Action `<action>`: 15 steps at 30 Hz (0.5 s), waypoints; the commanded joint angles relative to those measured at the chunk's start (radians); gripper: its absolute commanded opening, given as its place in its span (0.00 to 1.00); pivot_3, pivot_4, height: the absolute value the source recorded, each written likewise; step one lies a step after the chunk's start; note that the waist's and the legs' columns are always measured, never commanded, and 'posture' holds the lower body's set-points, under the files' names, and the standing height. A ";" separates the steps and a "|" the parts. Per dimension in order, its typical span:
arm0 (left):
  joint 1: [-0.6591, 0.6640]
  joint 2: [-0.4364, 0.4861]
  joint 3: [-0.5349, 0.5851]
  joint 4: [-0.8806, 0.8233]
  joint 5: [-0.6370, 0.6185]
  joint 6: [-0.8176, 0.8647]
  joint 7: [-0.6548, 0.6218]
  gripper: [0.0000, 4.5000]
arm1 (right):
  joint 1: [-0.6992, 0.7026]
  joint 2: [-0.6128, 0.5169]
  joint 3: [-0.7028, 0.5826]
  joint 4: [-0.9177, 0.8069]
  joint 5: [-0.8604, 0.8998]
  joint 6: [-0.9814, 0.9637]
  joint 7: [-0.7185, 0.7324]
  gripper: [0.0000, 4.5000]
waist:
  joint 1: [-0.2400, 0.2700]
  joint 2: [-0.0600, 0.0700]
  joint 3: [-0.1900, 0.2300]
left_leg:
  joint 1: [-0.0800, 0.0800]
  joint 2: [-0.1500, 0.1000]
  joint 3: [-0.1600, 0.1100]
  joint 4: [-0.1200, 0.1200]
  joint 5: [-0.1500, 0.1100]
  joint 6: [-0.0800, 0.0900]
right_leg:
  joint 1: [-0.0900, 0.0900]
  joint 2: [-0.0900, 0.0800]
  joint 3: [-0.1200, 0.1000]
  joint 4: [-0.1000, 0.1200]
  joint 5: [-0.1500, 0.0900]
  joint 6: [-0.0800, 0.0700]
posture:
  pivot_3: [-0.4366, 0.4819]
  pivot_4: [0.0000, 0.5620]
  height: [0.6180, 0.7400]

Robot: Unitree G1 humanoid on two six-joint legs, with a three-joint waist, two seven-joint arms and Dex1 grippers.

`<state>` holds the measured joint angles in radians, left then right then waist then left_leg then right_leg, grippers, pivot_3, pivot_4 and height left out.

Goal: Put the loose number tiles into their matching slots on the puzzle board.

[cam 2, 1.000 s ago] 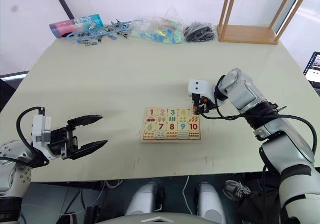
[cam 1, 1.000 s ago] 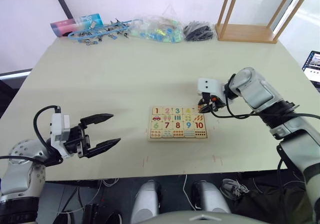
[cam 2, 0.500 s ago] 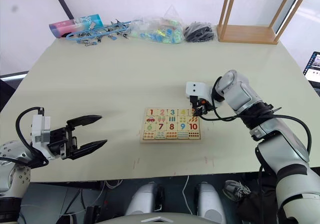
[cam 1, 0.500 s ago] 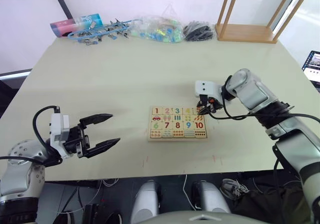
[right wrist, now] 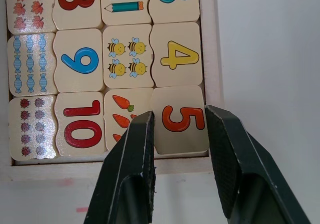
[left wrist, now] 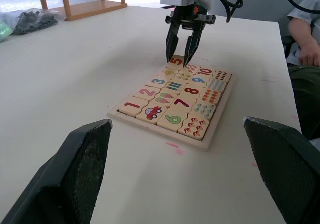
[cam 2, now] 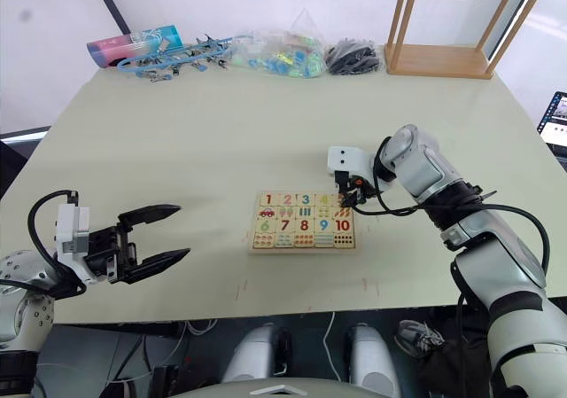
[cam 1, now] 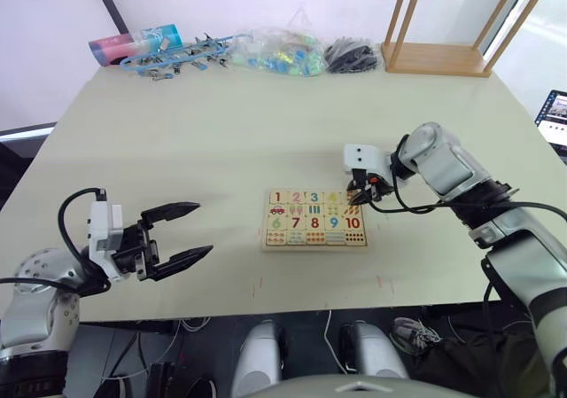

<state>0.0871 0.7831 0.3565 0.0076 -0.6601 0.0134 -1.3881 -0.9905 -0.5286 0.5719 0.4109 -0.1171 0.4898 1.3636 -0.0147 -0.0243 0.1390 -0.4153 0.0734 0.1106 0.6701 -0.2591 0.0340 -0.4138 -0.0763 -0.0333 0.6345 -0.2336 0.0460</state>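
Note:
The puzzle board (cam 1: 315,245) lies flat near the table's front centre, all four rows filled. Tiles 1 (cam 1: 278,197), 2 (cam 1: 296,197), 3 (cam 1: 314,197) and 4 (right wrist: 176,54) sit in the far row's slots. The orange 5 tile (right wrist: 182,119) is at the far right corner slot, level with its neighbours or a hair above them. My right gripper (cam 1: 357,199) points down over that corner, its two fingers pressed against the 5 tile's opposite sides. My left gripper (cam 1: 184,231) hovers open and empty well left of the board.
An upturned wooden stool (cam 1: 438,57) stands at the back right. Bags of small parts (cam 1: 283,52), a dark bundle (cam 1: 352,57), blue clips (cam 1: 177,57) and a pink tube (cam 1: 133,43) line the far edge. A person's arm (left wrist: 302,29) shows beyond the table.
My right gripper has shifted slightly left toward the board's far right corner with the 5 tile. The left arm has stayed still.

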 commanded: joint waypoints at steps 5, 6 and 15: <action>-0.008 0.002 0.026 -0.024 -0.009 -0.006 -0.003 1.00 | -0.013 -0.007 -0.026 -0.020 -0.006 -0.011 0.007 0.21 | 0.000 0.000 0.000 | 0.000 0.000 0.000 0.000 0.000 0.000 | 0.000 0.000 0.000 0.000 0.000 0.000 | 0.48 0.27 0.99; -0.009 0.002 0.026 -0.023 -0.009 -0.007 -0.004 1.00 | -0.013 -0.008 -0.027 -0.020 -0.006 -0.014 0.007 0.21 | 0.000 0.000 0.000 | 0.000 0.000 0.000 0.000 0.000 0.000 | 0.000 0.000 0.000 0.000 0.000 0.000 | 0.48 0.27 0.99; -0.014 -0.001 0.023 -0.018 -0.006 -0.007 -0.005 1.00 | -0.015 -0.011 -0.027 -0.017 -0.011 -0.023 0.009 0.80 | 0.000 0.000 0.000 | 0.000 0.000 0.000 0.000 0.000 0.000 | 0.000 0.000 0.000 0.000 0.000 0.000 | 0.48 0.27 0.99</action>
<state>0.0800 0.7826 0.3564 0.0082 -0.6596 0.0133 -1.3920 -0.9905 -0.5294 0.5719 0.4109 -0.1235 0.4741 1.3674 -0.0148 -0.0243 0.1390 -0.4153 0.0734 0.1107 0.6701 -0.2591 0.0340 -0.4139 -0.0763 -0.0333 0.6346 -0.2336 0.0460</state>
